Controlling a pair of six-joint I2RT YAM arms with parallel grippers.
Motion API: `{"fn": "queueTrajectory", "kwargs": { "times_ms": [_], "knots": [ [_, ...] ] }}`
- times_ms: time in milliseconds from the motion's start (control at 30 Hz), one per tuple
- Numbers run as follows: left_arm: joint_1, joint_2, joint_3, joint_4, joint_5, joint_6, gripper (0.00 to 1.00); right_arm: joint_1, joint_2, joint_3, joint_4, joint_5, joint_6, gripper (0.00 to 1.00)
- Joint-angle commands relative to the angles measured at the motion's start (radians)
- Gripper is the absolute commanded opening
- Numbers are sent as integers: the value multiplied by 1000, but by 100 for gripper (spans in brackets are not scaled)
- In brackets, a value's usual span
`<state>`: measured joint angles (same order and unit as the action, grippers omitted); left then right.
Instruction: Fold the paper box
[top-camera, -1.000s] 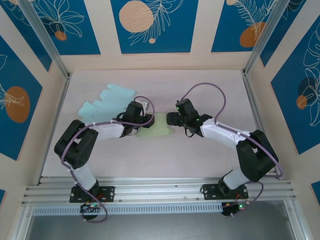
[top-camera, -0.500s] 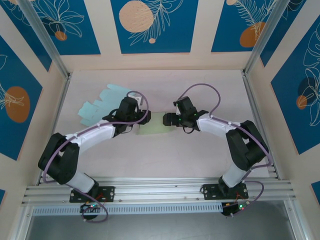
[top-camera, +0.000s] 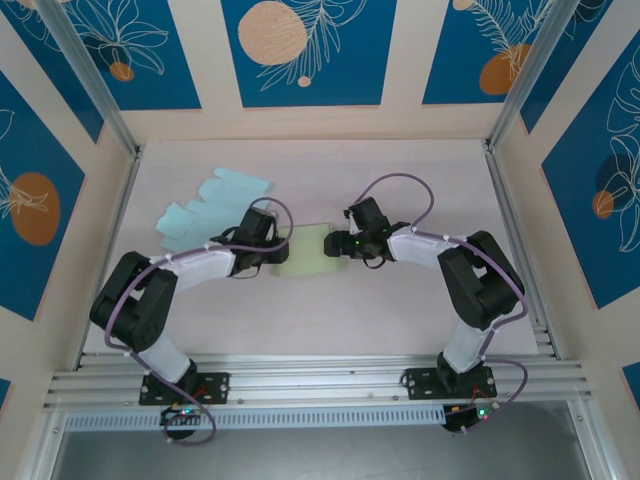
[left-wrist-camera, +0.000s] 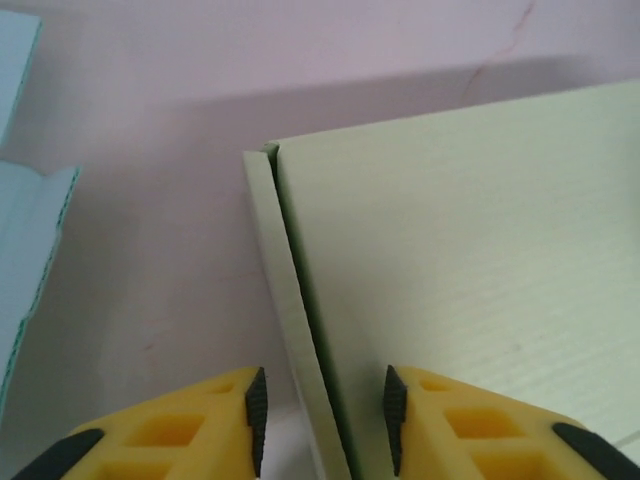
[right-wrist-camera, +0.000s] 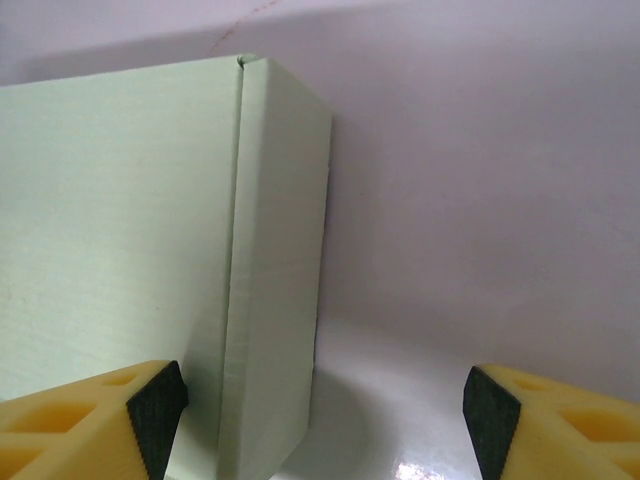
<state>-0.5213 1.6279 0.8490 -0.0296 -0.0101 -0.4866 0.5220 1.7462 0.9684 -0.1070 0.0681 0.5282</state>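
The pale green paper box (top-camera: 308, 256) lies closed in the middle of the table between my two grippers. My left gripper (top-camera: 274, 247) is at its left end. In the left wrist view the box (left-wrist-camera: 480, 250) shows its thin left wall edge running between the two black pads (left-wrist-camera: 256, 405), with a gap on each side, so the left gripper (left-wrist-camera: 325, 410) is open. My right gripper (top-camera: 341, 243) is at the box's right end. In the right wrist view the right gripper (right-wrist-camera: 325, 415) stands wide open, straddling the box's right side wall (right-wrist-camera: 275, 250).
Flat light blue cardboard blanks (top-camera: 215, 203) lie behind and left of the left gripper; their edge (left-wrist-camera: 20, 250) shows in the left wrist view. Aluminium frame posts (top-camera: 105, 110) and side walls bound the pink table (top-camera: 420, 180). The arm bases sit on the rail (top-camera: 320, 378) at the near edge.
The left jaws widened and then narrowed around the box's left edge. The right arm folded in and its gripper moved slightly left, closer onto the box's right end.
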Motion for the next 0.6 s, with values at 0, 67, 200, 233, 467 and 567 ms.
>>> {"fn": "queueTrajectory", "kwargs": {
  "times_ms": [0,67,200,233,467,567],
  "knots": [
    [35,49,-47,45,80,-44,31,-12,15,-13,30,-61,20,76],
    [57,58,-64,74,117,-63,24,-19,16,-18,46,-84,24,76],
    [101,70,-76,78,166,-72,15,-40,23,-26,81,-147,43,76],
    [110,75,-77,75,174,-73,12,-45,26,-29,98,-169,51,76],
    [165,122,-84,100,251,-95,4,-66,71,-31,201,-303,120,76],
    [184,144,-87,123,288,-108,3,-71,93,-31,240,-335,147,76]
  ]
}}
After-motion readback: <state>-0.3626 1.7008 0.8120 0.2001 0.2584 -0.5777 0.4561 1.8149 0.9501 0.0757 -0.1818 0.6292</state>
